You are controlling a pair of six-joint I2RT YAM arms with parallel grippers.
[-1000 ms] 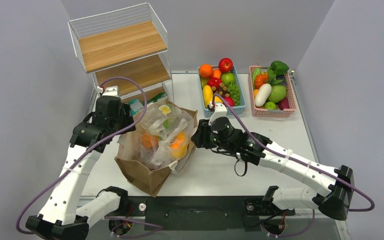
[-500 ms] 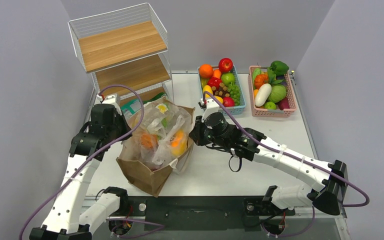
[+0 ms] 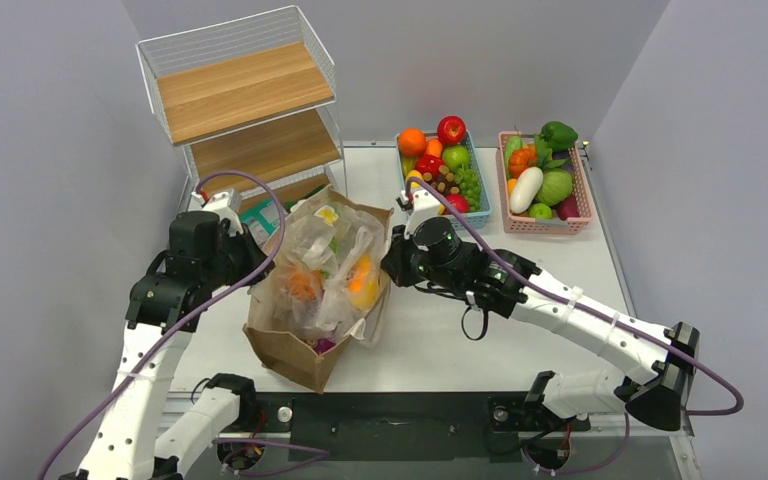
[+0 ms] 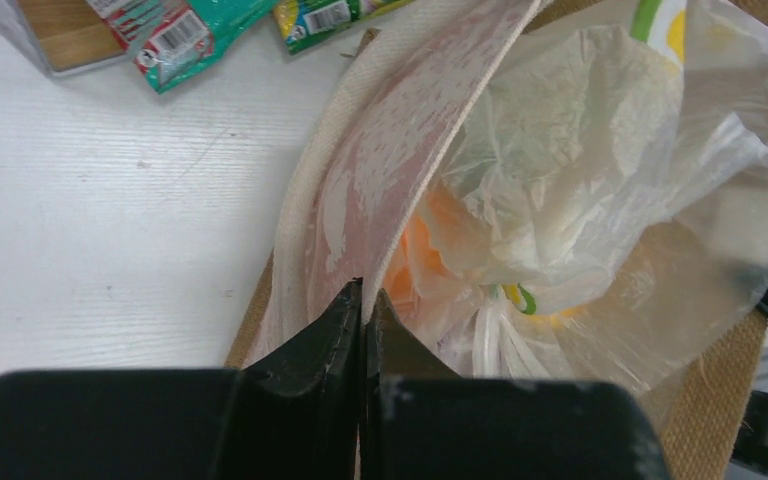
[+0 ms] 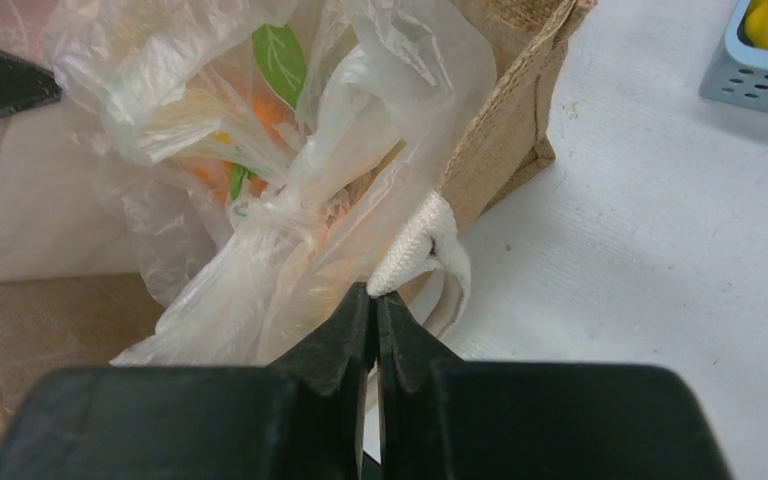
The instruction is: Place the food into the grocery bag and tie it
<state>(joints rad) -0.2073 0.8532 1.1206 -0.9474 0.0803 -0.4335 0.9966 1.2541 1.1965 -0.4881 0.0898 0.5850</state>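
The grocery bag (image 3: 325,262), translucent with lemon and leaf print, sits bunched inside a brown jute tote (image 3: 288,350). Orange and yellow fruits (image 3: 362,283) show through the plastic (image 4: 600,200). My left gripper (image 4: 364,292) is shut at the tote's left rim (image 3: 252,258). My right gripper (image 5: 373,290) is shut on the white right handle (image 5: 415,245), at the tote's right side (image 3: 388,268). Snack packets (image 4: 185,35) lie on the table by the shelf, outside the bag.
A wire shelf rack with wooden boards (image 3: 240,90) stands at the back left. A blue basket (image 3: 479,205) and a pink basket (image 3: 585,205), both full of toy produce, sit at the back right. The right arm stretches across the table's right half.
Both grippers have closed, the left at the tote's rim, the right on its handle. The left gripper has moved slightly rightward, and the tote now stands more upright between the two arms.
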